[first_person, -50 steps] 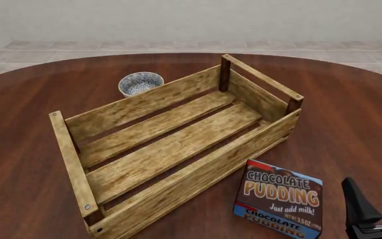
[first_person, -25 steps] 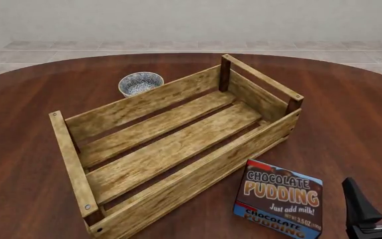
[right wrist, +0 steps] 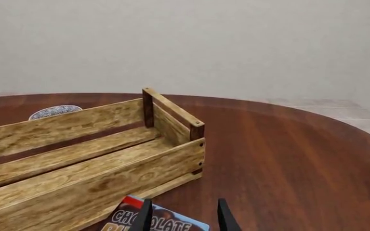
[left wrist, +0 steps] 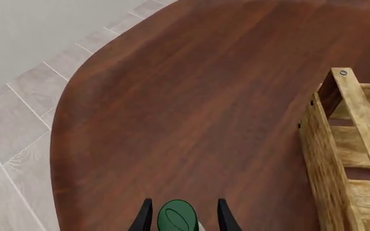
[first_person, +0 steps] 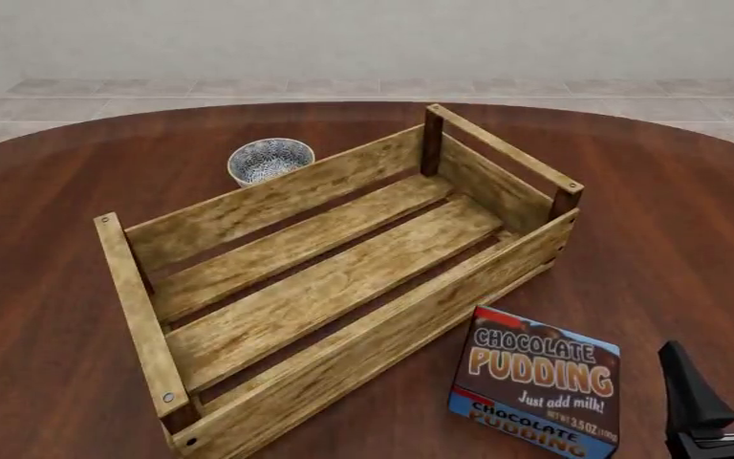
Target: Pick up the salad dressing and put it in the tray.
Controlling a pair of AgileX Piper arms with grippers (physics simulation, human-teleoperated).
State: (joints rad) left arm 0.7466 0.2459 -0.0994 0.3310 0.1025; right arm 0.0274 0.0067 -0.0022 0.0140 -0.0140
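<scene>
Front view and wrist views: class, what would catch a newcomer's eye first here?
The big wooden tray sits slantwise mid-table with nothing in it. A chocolate pudding box lies by its near right corner, and a patterned bowl stands behind its far side. In the left wrist view, the salad dressing's green cap shows between the left gripper's fingers.

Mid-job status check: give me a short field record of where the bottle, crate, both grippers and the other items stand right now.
salad dressing: green cap seen between the left gripper's fingers in the left wrist view; not in the front view
left gripper: fingers on either side of the cap; contact cannot be confirmed
tray: on the table, nothing inside, bottle not in it
right gripper: open, holding nothing, beside the pudding box
chocolate pudding box: on the table, just outside the tray's near side
bowl: behind the tray's far side
</scene>
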